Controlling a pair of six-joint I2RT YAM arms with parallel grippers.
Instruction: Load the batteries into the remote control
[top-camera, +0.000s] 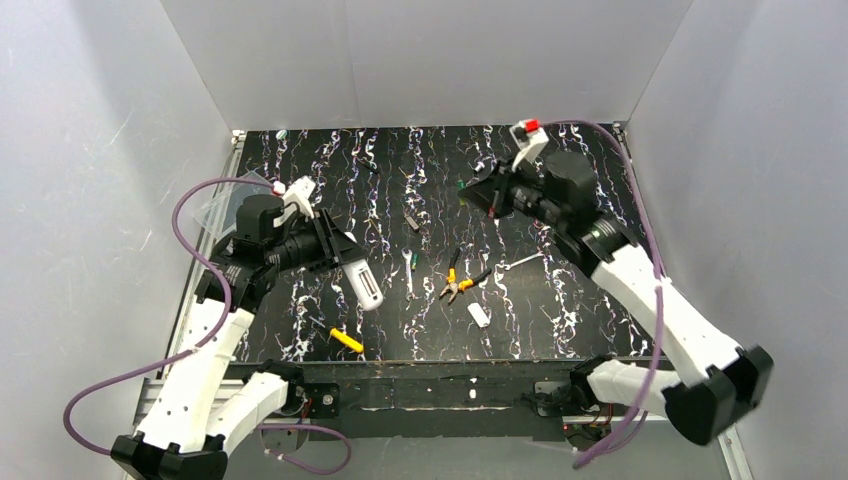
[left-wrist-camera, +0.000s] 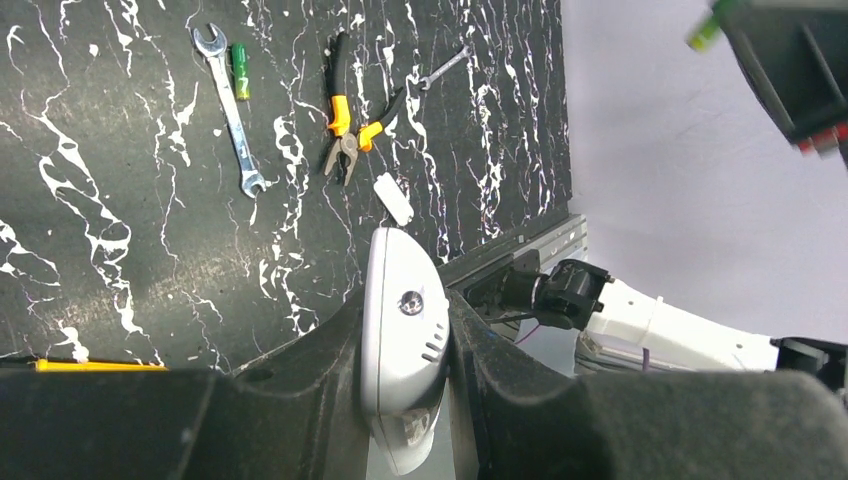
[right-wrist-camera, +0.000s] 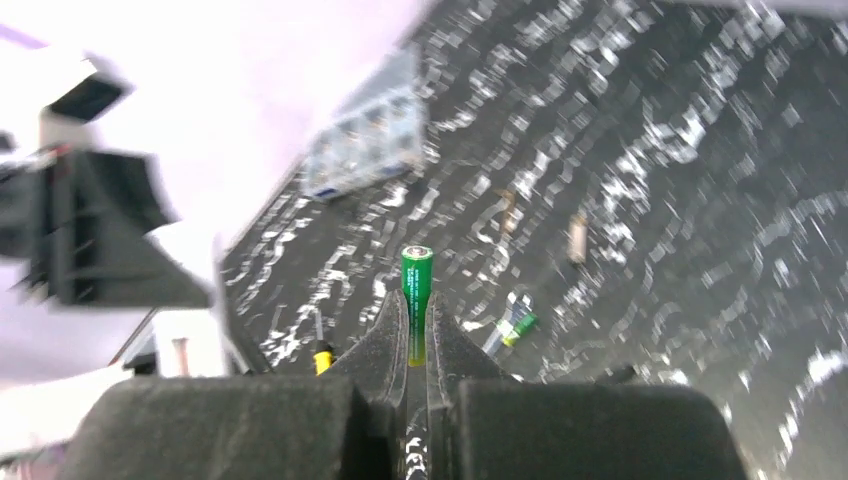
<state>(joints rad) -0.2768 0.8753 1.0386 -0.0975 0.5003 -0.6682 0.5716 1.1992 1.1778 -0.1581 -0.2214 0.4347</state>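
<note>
My left gripper (top-camera: 343, 262) is shut on the white remote control (top-camera: 364, 284) and holds it above the left of the mat. In the left wrist view the remote control (left-wrist-camera: 404, 330) sits edge-on between the black fingers (left-wrist-camera: 300, 380). My right gripper (top-camera: 472, 188) hangs over the far middle of the mat, shut on a green battery (top-camera: 462, 184). In the right wrist view that battery (right-wrist-camera: 416, 285) sticks out past the fingertips (right-wrist-camera: 392, 330). A second battery (left-wrist-camera: 240, 70) lies on the mat beside a wrench (left-wrist-camera: 230, 110); the same battery (right-wrist-camera: 518, 325) shows blurred in the right wrist view.
Orange-handled pliers (top-camera: 455, 280), a small wrench (top-camera: 522, 261), a loose white cover piece (top-camera: 479, 315), a yellow-handled tool (top-camera: 346, 340) and a small grey metal bit (top-camera: 412, 222) lie on the black marbled mat. A clear plastic box (right-wrist-camera: 365, 140) sits at its far left edge. White walls enclose it.
</note>
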